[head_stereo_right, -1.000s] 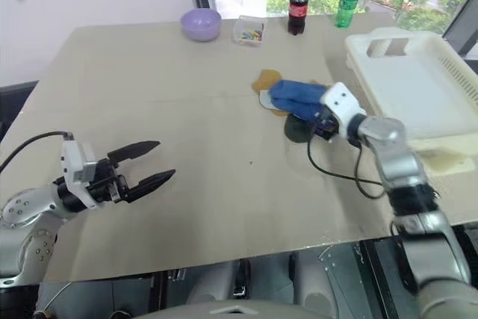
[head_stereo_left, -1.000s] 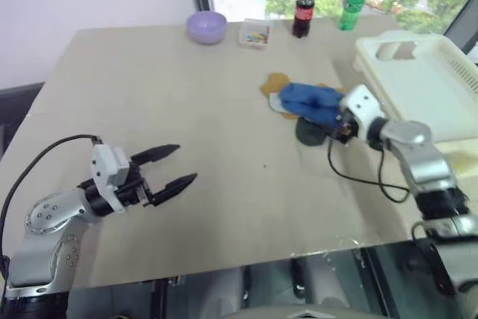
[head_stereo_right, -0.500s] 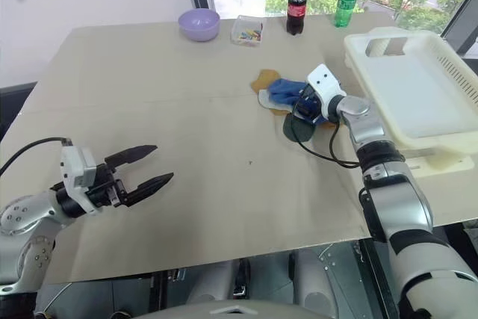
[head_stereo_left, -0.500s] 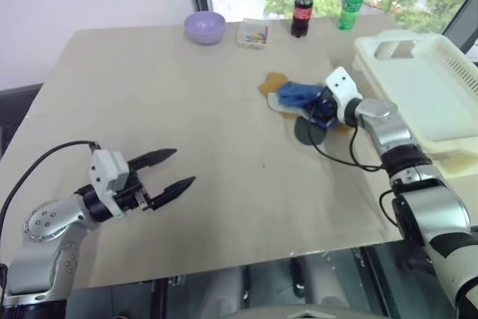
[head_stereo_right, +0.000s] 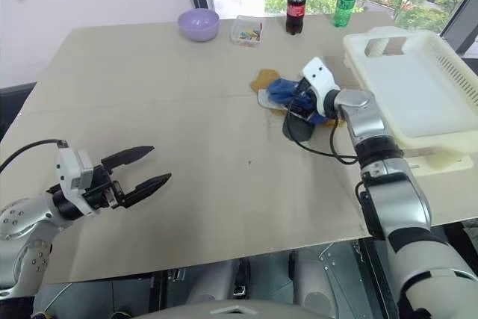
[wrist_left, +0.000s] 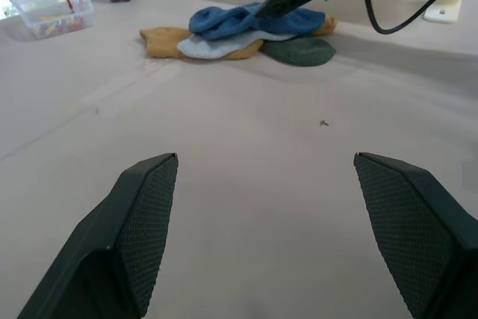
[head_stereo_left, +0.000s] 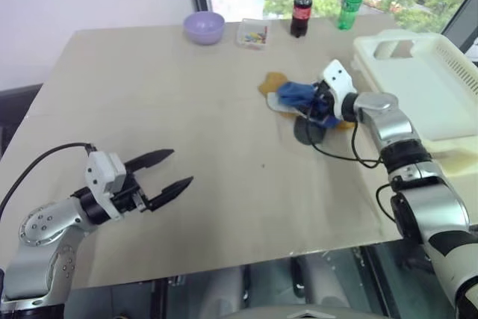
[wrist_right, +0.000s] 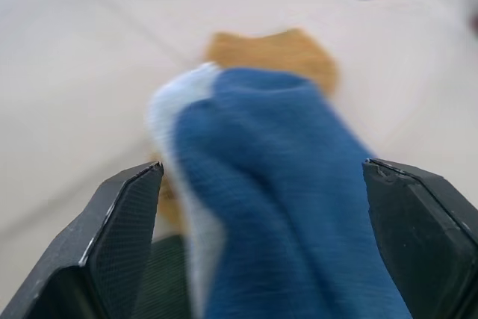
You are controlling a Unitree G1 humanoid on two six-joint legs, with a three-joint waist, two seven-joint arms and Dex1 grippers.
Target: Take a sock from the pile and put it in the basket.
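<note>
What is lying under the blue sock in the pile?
Under the blue sock lie a light grey sock and mustard-yellow socks; a dark green sock lies beside it. The parts of them beneath the blue fabric are covered.

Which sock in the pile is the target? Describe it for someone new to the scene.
On the beige table, look just left of the cream-white basket, where the sock pile lies. The target is the royal-blue sock on top, between the open right end effector fingers; the socks beneath are mustard-yellow, light grey and dark green.
</note>
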